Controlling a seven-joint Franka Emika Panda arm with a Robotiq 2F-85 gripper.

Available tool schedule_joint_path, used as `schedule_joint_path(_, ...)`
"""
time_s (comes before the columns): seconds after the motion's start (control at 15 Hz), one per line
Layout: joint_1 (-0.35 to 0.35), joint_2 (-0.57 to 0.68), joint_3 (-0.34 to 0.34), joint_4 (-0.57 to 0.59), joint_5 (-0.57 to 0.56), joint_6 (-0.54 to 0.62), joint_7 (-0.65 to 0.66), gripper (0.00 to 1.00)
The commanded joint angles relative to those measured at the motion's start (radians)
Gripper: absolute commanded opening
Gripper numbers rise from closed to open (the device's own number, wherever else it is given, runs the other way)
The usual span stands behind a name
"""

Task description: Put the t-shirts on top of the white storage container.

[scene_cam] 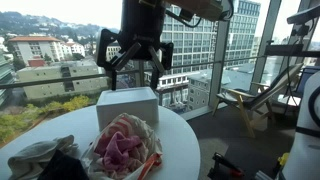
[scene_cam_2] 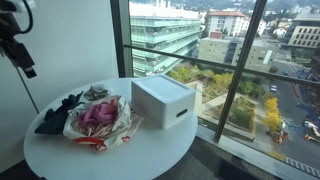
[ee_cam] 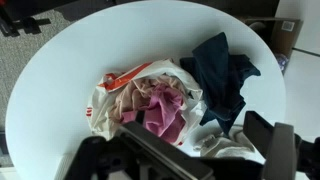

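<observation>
Pink and white t-shirts (ee_cam: 150, 105) are lying bunched on the round table (ee_cam: 50, 70), a dark t-shirt (ee_cam: 225, 75) touching them, just beside the white storage container (scene_cam_2: 162, 100), whose top is bare. I am hovering my gripper (scene_cam: 135, 65) above them, jaws spread and empty. By my judgement I am lining up the first grasp: descending next and pinching a thick fold

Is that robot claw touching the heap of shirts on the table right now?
Apart. In an exterior view the gripper hangs high above the pile of shirts, with the white storage container showing in the gap between them.
</observation>
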Motion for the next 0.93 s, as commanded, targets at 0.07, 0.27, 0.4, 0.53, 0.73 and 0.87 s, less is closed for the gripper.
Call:
schedule_joint_path(0.07, 0.005, -0.001, -0.004, 0.011, -0.004, -0.002, 0.003, 1.0)
schedule_joint_path(0.27, 0.004, -0.004, -0.004, 0.015, -0.004, -0.002, 0.003, 1.0)
schedule_joint_path(0.4, 0.004, -0.004, -0.004, 0.015, -0.004, -0.002, 0.003, 1.0)
schedule_joint_path(0.53, 0.004, -0.004, -0.004, 0.015, -0.004, -0.002, 0.003, 1.0)
schedule_joint_path(0.73, 0.002, 0.102, 0.005, -0.025, 0.039, 0.113, 0.004, 1.0)
schedule_joint_path(0.87, 0.005, 0.18, 0.013, -0.046, 0.054, 0.192, 0.01, 1.0)
